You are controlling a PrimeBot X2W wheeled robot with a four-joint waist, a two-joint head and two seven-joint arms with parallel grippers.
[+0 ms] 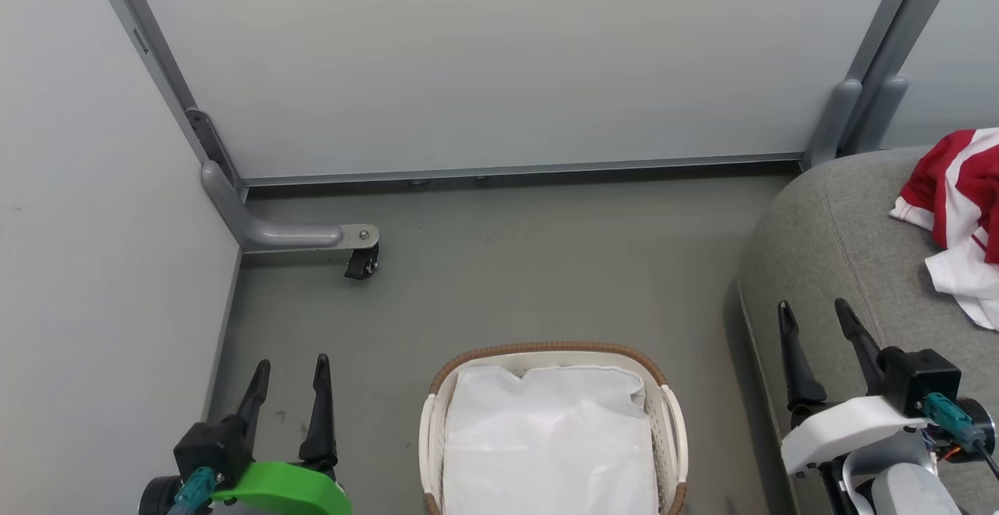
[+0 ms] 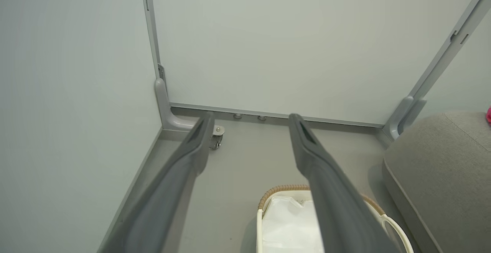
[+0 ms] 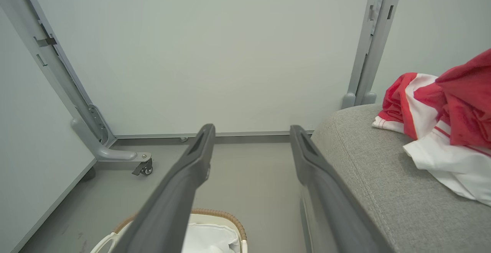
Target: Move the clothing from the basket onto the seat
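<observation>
Red and white clothing (image 1: 956, 211) lies crumpled on the grey seat (image 1: 843, 265) at the right; the right wrist view shows the clothing (image 3: 445, 119) on the seat (image 3: 376, 176) too. The cream basket (image 1: 671, 421) with a brown rim stands on the floor at bottom centre, holding just a glossy white liner sheet (image 1: 546, 445). My left gripper (image 1: 290, 371) is open and empty, left of the basket. Over the seat's left edge, my right gripper (image 1: 815, 314) is open with nothing between its fingers. The left wrist view has the basket (image 2: 284, 193) behind the open left gripper (image 2: 249, 120).
Pale partition panels close off the back and left. A grey panel foot with a castor (image 1: 360, 261) juts onto the floor at back left, and another post (image 1: 843, 121) stands by the seat's corner. Bare grey floor (image 1: 546, 265) stretches between basket and back panel.
</observation>
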